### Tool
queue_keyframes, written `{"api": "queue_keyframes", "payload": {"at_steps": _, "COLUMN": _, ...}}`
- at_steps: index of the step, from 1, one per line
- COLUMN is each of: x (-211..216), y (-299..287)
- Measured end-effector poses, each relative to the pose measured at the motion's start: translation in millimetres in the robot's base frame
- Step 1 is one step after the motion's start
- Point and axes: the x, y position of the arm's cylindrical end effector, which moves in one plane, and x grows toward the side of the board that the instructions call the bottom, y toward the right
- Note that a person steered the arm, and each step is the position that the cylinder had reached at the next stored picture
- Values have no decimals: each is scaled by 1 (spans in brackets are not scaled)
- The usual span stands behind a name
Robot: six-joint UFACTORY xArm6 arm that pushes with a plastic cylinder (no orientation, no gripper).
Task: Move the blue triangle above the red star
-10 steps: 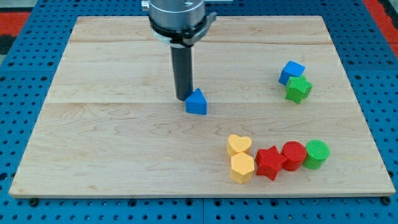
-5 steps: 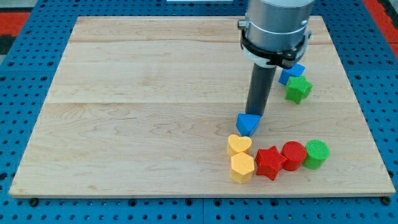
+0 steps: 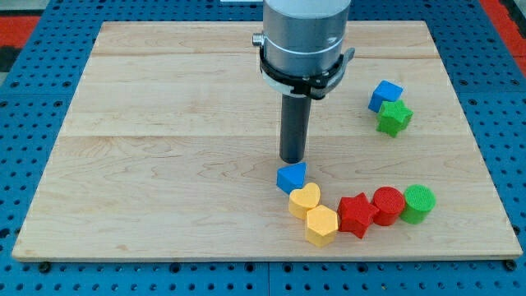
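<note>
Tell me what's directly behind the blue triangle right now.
My tip stands just behind the blue triangle, toward the view's top. The board behind the rod is hidden.

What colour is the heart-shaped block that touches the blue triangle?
Yellow. The heart touches the blue triangle in the camera view, the only one.

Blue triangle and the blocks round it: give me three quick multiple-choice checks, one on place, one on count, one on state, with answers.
1. Where is my tip relative to the blue triangle?
A. just toward the view's top
B. far to the view's right
C. below it

2. How many yellow blocks are there?
A. one
B. two
C. four

3. The blue triangle is
A. touching the yellow heart
B. stacked on the red star
C. off the board

Answers: 1 A, the rod ends right above it. 2 B, the heart and the yellow hexagon. 3 A, its lower edge meets the heart; the star lies off to the view's right.
</note>
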Motion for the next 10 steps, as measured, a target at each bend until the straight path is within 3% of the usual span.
{"api": "queue_keyframes", "payload": {"at_steps": 2, "x": 51, "y": -35}}
{"api": "queue_keyframes", "payload": {"at_steps": 4, "x": 54, "y": 8}}
{"api": "queue_keyframes", "payload": {"at_steps": 8, "x": 50, "y": 37}}
{"api": "queue_keyframes", "payload": {"at_steps": 10, "x": 53, "y": -58}}
